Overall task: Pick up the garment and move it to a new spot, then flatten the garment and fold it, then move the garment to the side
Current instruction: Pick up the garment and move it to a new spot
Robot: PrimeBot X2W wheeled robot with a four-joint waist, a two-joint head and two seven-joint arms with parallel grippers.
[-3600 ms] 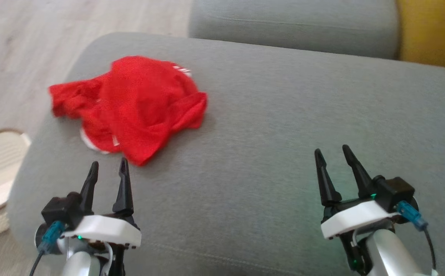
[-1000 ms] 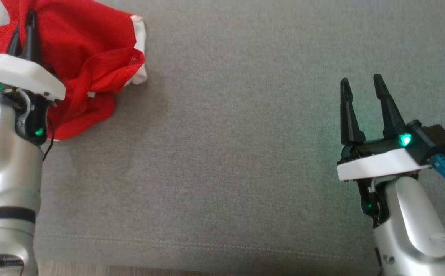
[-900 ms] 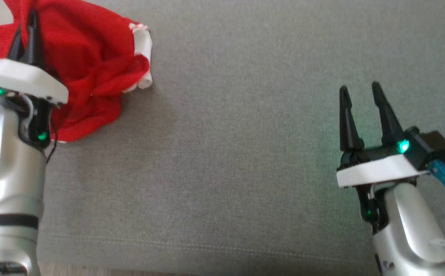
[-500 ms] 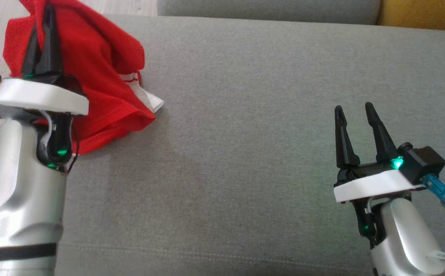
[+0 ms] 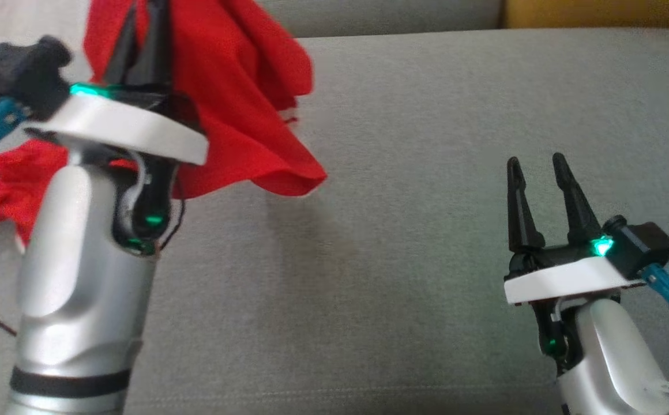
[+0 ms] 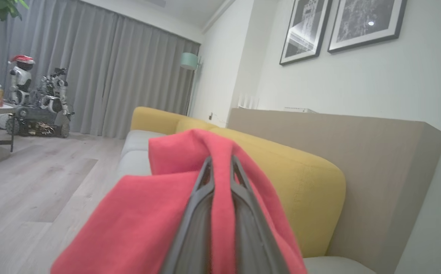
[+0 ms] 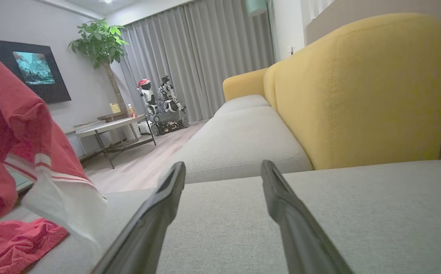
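Note:
The garment (image 5: 242, 109) is red cloth with a white striped trim. It hangs lifted off the grey sofa cushion (image 5: 427, 173), pinched in my left gripper (image 5: 145, 23), which is shut on it at the upper left of the head view. One end of the cloth trails lower at the far left. In the left wrist view the garment (image 6: 137, 220) drapes over both sides of the shut left gripper (image 6: 221, 161). My right gripper (image 5: 535, 161) stands open and holds nothing, low over the cushion at the right. The right wrist view shows the right gripper (image 7: 222, 167) open and the garment (image 7: 11, 125) hanging at the left.
A yellow backrest (image 7: 357, 95) rises behind the grey seat. A second grey cushion (image 7: 239, 140) lies beyond. Wooden floor (image 6: 34, 182) lies off the sofa's left end, with a low table (image 7: 106, 127) and another robot (image 7: 159, 99) by the curtains.
My left gripper has risen and shifted right with the garment, lifting most of it off the cushion. The head camera has tilted. The right gripper stays open but has moved a little.

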